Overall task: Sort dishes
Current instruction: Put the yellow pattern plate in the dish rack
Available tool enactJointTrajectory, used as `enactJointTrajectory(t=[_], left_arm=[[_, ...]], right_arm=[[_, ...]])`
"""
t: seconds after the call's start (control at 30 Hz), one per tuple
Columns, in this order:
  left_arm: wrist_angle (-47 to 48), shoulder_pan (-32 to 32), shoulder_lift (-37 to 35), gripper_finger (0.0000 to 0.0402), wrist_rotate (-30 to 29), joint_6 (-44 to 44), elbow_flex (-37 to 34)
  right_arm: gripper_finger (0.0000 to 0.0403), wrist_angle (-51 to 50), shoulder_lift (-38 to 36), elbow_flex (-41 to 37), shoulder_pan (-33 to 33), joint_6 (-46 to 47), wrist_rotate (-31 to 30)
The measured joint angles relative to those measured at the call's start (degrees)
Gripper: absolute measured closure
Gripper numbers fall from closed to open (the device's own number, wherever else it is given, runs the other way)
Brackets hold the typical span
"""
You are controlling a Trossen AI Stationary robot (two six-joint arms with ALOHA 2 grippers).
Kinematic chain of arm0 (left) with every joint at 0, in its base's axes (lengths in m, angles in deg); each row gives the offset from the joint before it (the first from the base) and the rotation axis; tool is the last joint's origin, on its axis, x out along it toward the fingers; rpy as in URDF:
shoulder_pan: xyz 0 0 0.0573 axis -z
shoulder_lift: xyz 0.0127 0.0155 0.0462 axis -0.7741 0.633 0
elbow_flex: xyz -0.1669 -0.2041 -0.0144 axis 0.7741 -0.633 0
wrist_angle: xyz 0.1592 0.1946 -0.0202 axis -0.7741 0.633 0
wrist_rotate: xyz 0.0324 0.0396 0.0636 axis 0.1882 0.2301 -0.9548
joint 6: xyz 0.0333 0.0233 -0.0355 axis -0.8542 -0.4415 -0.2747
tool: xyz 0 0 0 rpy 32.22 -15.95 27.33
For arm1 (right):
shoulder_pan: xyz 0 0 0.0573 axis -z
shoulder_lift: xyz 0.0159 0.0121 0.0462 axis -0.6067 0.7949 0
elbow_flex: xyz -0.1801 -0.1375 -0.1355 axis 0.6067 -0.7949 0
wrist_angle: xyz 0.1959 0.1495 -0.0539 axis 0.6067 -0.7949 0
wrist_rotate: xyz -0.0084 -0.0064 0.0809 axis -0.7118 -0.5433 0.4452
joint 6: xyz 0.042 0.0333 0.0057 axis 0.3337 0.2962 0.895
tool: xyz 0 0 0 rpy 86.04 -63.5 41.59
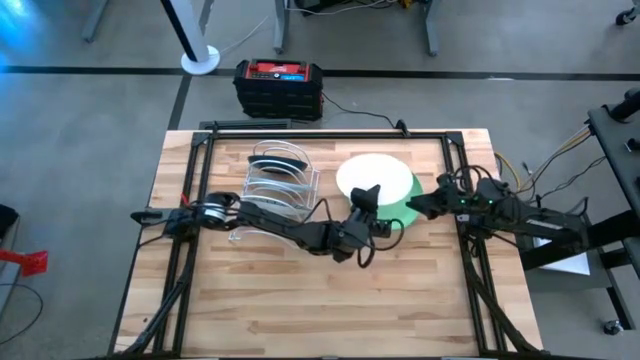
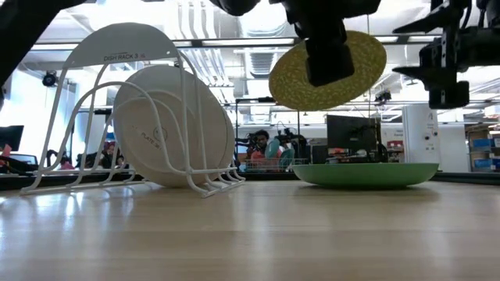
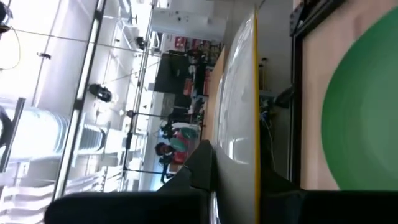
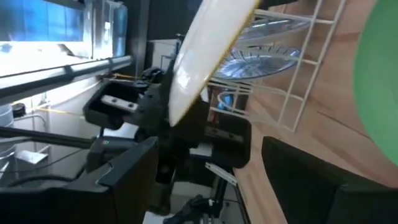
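The yellowish patterned plate hangs in the air above the desk, tilted, its woven-looking yellow underside facing the low camera and its pale top face up in the high view. The left hand is clamped on its rim at about 6 o'clock, fingers pinching the edge. Directly under it, partly covered from above, the plain light green plate lies flat on the desk. At 9 o'clock from the pair stands the white wire rack, holding the white plate with blue radial lines upright on edge. The right hand hovers at 3 o'clock, just beside the green plate, fingers parted and empty.
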Motion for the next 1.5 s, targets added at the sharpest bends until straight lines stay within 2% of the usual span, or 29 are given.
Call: enactJointTrajectory(t=[0.33, 0.57, 0.73, 0.97, 1.23, 1.5], left_arm=[[-1.38, 0.99, 2.90, 0.0389, 0.79, -4.30, 0.02], [-10.31, 1.56, 4.67, 0.0389, 0.80, -12.51, 0.25], [-14.46, 2.23, 4.75, 0.0389, 4.67, -13.39, 0.37], [-13.08, 2.83, 4.75, 0.0389, 10.93, -12.62, 0.37], [-13.07, 2.99, 4.75, 0.0389, 12.18, -13.17, 0.37], [-13.64, 3.51, 4.75, 0.0390, 15.35, -13.37, 0.37]], right_arm=[[0.0119, 4.13, 0.51, -1.65, -0.49, 0.11, -2.79], [0.0119, 4.69, 2.37, -1.69, -0.47, 0.25, -3.72], [0.0119, 5.00, 3.40, -1.69, -0.47, 0.25, -5.32], [0.0130, 7.57, 5.35, -1.69, -0.47, -0.20, -6.84], [0.0169, 10.74, 9.19, -1.69, -0.44, -2.42, -7.06], [0.0257, 15.08, 11.91, -1.70, -0.48, -3.63, -6.75]])
